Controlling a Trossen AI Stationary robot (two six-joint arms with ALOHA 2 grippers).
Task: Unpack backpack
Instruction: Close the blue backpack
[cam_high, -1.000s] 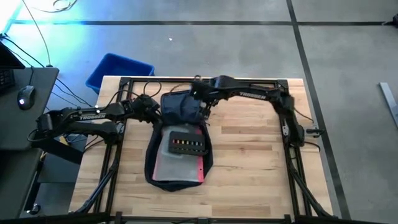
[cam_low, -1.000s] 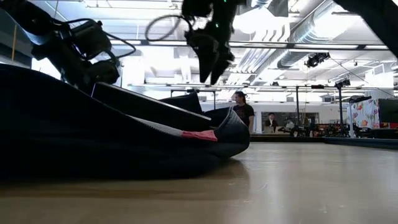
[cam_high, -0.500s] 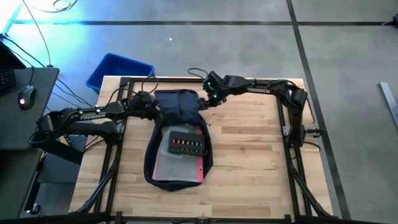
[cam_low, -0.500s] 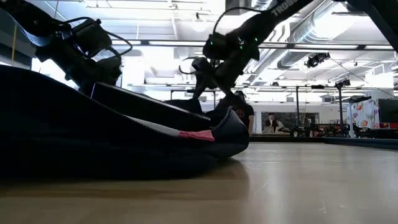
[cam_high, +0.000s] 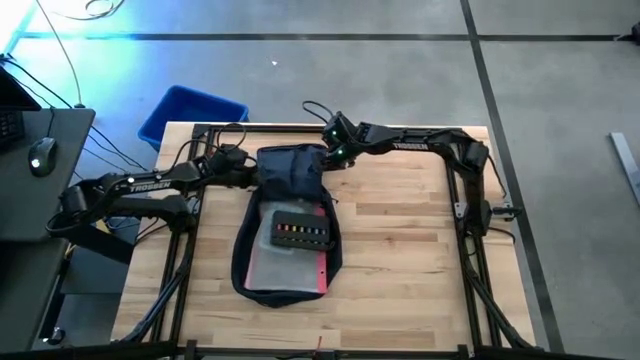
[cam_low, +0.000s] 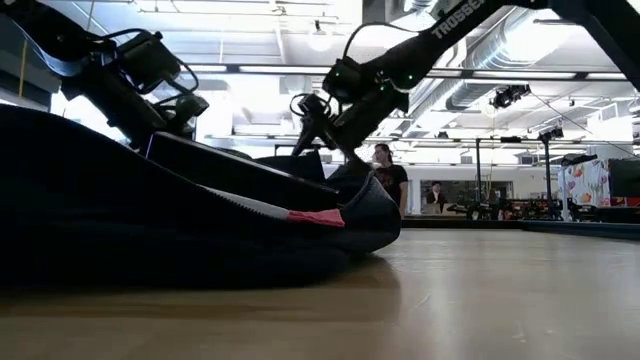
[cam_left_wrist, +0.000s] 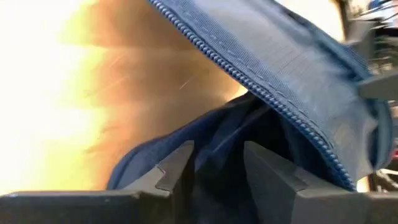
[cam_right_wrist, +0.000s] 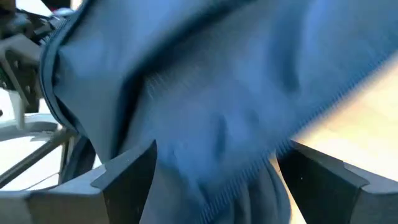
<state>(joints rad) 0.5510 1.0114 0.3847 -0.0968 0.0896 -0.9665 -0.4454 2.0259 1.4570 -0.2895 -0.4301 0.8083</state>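
The dark navy backpack (cam_high: 288, 172) lies flat on its back in the middle of the table, its mouth wide open and its flap toward the far edge. Inside rest a black box with a row of coloured pieces (cam_high: 300, 233) and a pink folder (cam_high: 322, 275). My left gripper (cam_high: 250, 172) is at the far-left edge of the flap, part open around the fabric. My right gripper (cam_high: 333, 157) is open at the flap's far-right edge, with blue fabric (cam_right_wrist: 217, 124) between its spread fingers. I cannot tell whether it touches the fabric. My left gripper has a fold of the backpack's fabric (cam_left_wrist: 217, 146) between its two parted fingers, just below the zipper edge (cam_left_wrist: 261, 93) at the far-left side of the opening. It comes in from the table's left, slanting down. The rest of the backpack lies on the table.
A bright blue bin (cam_high: 190, 112) stands on the floor beyond the table's far-left corner. Bare wood (cam_high: 420, 250) stretches to the right of the backpack. A desk with a mouse (cam_high: 40, 155) is at far left. In the low view, people (cam_low: 388, 175) stand in the room behind.
My right gripper has come down from above the flap and tipped from pointing down to slanting. It moved slightly right, then settled at the flap's far-right edge. The flap has stayed about the same. My left gripper has opened a little.
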